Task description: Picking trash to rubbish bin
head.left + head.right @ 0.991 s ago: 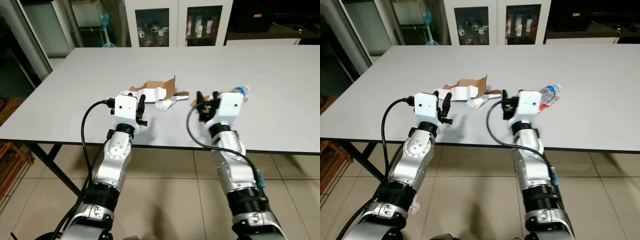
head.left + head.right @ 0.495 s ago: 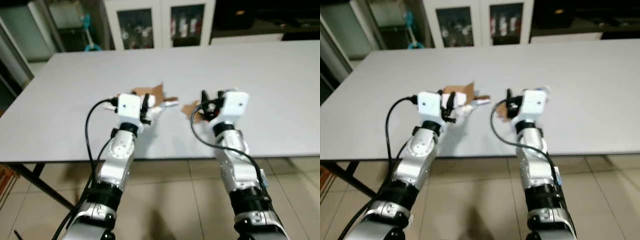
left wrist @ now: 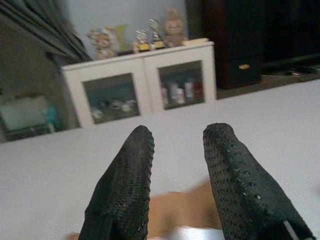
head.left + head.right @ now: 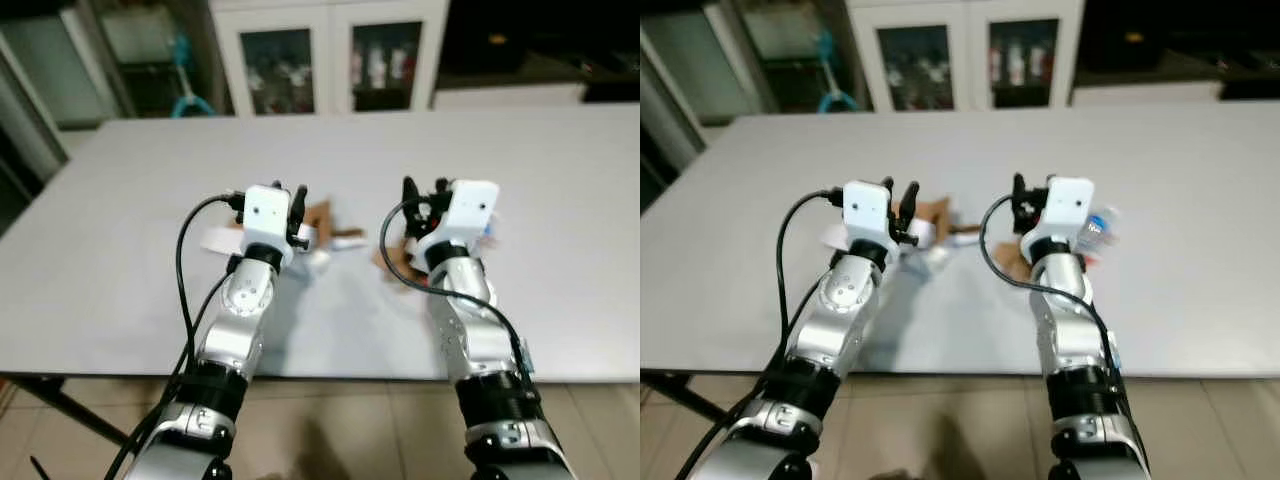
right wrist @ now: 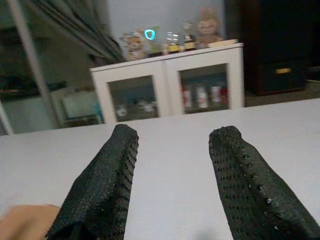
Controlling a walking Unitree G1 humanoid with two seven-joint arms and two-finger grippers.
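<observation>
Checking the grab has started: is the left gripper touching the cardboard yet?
Apart. In the left wrist view the left gripper is open with nothing between its fingers; the brown cardboard lies on the table beneath them.

Home living or dining room, long white table (image 4: 560,200), glass-door display cabinet (image 3: 145,87), figurines (image 5: 170,40) on top

cardboard scraps (image 4: 325,218) | plastic bottle (image 4: 1098,226) | lying on table (image 4: 560,200)
</observation>
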